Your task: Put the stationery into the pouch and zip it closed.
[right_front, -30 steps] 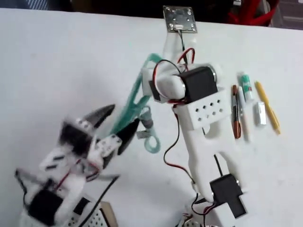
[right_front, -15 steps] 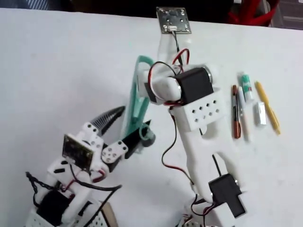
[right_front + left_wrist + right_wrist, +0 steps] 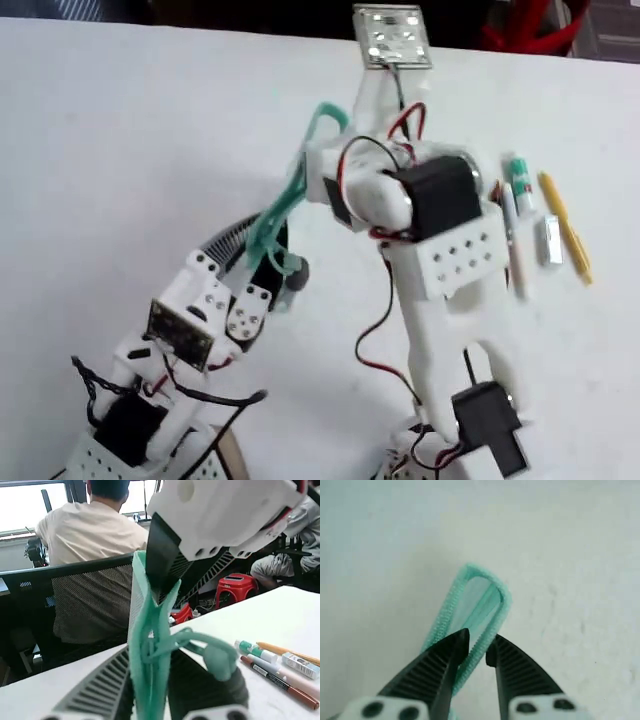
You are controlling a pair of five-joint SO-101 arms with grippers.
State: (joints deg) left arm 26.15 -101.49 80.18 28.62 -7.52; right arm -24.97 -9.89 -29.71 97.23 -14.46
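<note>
With the left claw [image 3: 262, 255] pinched shut on the nearer end of the teal pouch [image 3: 275, 215] and the right claw [image 3: 477, 647] closed on the rim of its farther end, the step probably goes best if one claw anchors its end while the other parts the mouth, without pulling the fabric taut. The pouch is held edge-on over the middle of the desk [image 3: 120, 140], with its long axis running from the far edge toward the near-left corner. The stationery [image 3: 545, 225] lies near the right edge, well apart.
</note>
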